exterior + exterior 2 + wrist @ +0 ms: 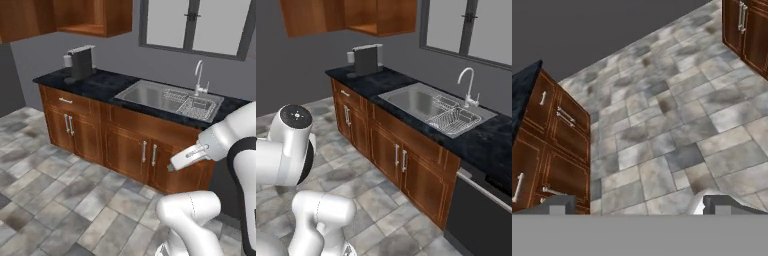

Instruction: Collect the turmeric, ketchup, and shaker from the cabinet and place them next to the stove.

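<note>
At the far left of the left base view, a reddish-brown wall cabinet (30, 20) hung above the counter, its doors standing open; nothing inside it could be made out. The ketchup, turmeric and shaker could not be located from these pictures, and the stove likewise could not be identified with certainty.

Below the cabinet, a grey coffee machine (80, 62) stood upright on the left end of a dark speckled counter (100, 82). To its right, a steel sink (155, 95) was set into the counter, with a wire dish rack (197, 107) in its right-hand basin and a curved tap (200, 75) rising behind it. A window (200, 25) occupied the wall above the sink. Beneath the counter ran wooden base cupboards (125, 145) with a drawer on the left and short vertical bar handles on the doors. In the right base view, a dark appliance front (481, 210) adjoined the cupboards at the right end.

The white arm (220, 145) rose at the lower right of the left base view, well apart from the counter. In the hand view, the gripper (639, 205) pointed down at a grey stone-tiled floor (662, 130), its two fingertips (554, 204) standing wide apart with nothing between them. Wooden cupboards (552, 145) lay at the left of that view, and more cupboard doors (747, 30) at the upper right.
</note>
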